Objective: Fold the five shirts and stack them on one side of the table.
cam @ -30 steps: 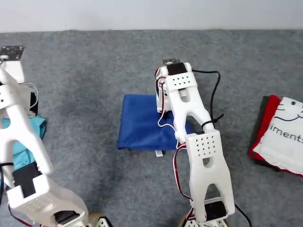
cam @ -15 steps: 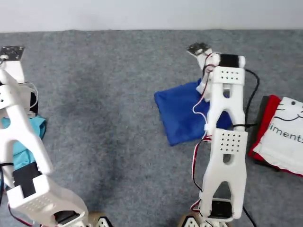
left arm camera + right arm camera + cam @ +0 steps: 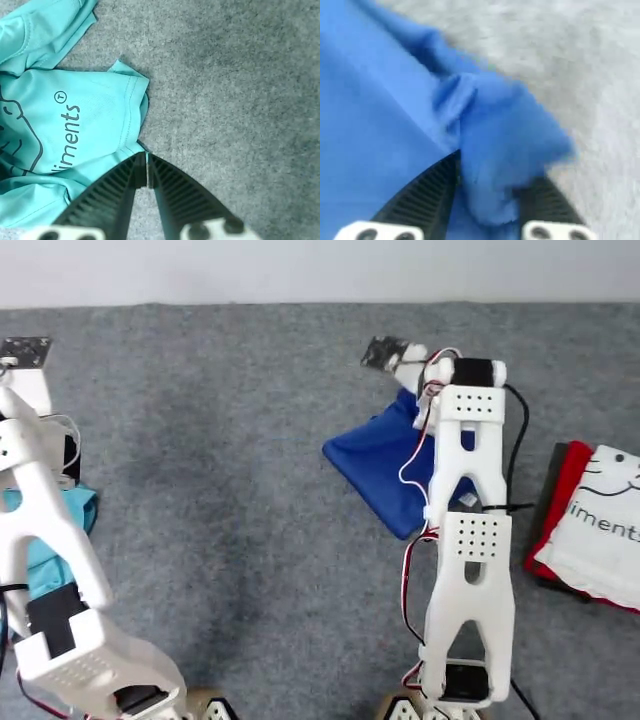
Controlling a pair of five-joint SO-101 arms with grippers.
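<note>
High view: The right arm (image 3: 468, 540) stretches across the grey bench (image 3: 220, 420), its far end over the blue shirt (image 3: 375, 465). The shirt lies rumpled right of centre, one corner bunched up under the arm's tip. At the right edge, well apart from it, a white shirt (image 3: 600, 530) rests on a red shirt (image 3: 562, 495). The left arm (image 3: 50, 540) stands at the left edge above a teal shirt (image 3: 72, 512).

Left wrist view: The left gripper (image 3: 147, 170) hangs with its fingers pressed together, empty, at the hem of the teal shirt (image 3: 65, 120), which is spread unfolded on the bench (image 3: 240, 75).

Right wrist view: The right gripper (image 3: 492, 175) is opening, a thick fold of the blue shirt (image 3: 380, 100) between its fingers, grey bench (image 3: 590, 60) beyond.
</note>
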